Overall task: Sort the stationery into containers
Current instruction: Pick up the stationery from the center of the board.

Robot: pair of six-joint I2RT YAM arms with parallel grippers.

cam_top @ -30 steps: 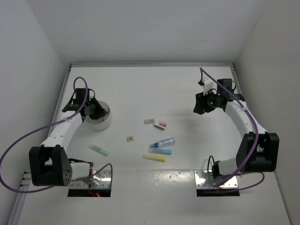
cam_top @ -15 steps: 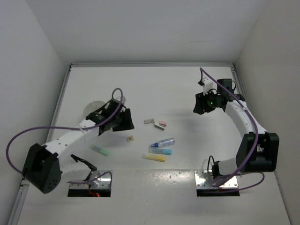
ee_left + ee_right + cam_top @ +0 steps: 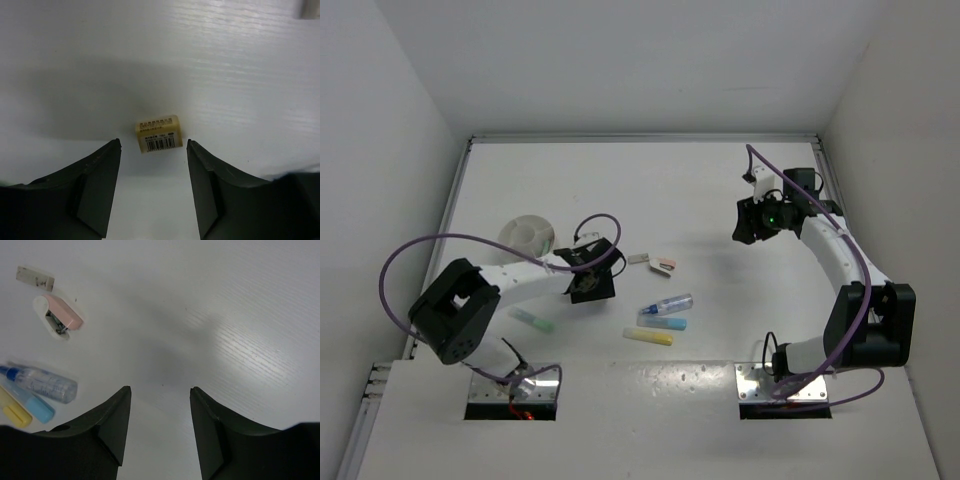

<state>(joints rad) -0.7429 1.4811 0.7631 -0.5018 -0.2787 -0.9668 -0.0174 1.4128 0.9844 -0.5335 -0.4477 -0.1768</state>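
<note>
Eraser: a small tan rectangular block (image 3: pixel 158 134) with a barcode label lies flat on the white table (image 3: pixel 225 60). It sits in the gap between the left jaws, just ahead of their tips, and touches neither.
Left gripper (image 3: pixel 153 144): the jaws stand parted wider than the tan block, gripping nothing, close above the table.
Dish: the round white shallow plastic dish (image 3: pixel 525 235) lies well apart from the left jaws, behind them on the far side of the left forearm. What it contains cannot be made out.
Mint marker: a stubby mint-green marker (image 3: pixel 532 320) lies outside the left jaws, back beside the left arm and apart from the tips.
Right gripper (image 3: pixel 160 390): the jaws are parted to a middling width, with only bare table between them and nothing held.
Ahead-left of the right jaws: a small pink-and-white piece (image 3: pixel 57 317), shaped like a mini stapler, has a flat grey eraser (image 3: pixel 35 278) just beyond it.
Beside the right gripper's left jaw, outside it: a clear blue-capped tube (image 3: pixel 42 384), a light blue marker (image 3: pixel 30 405) and a yellow marker (image 3: pixel 12 412) lie close side by side. None of them is touched.
</note>
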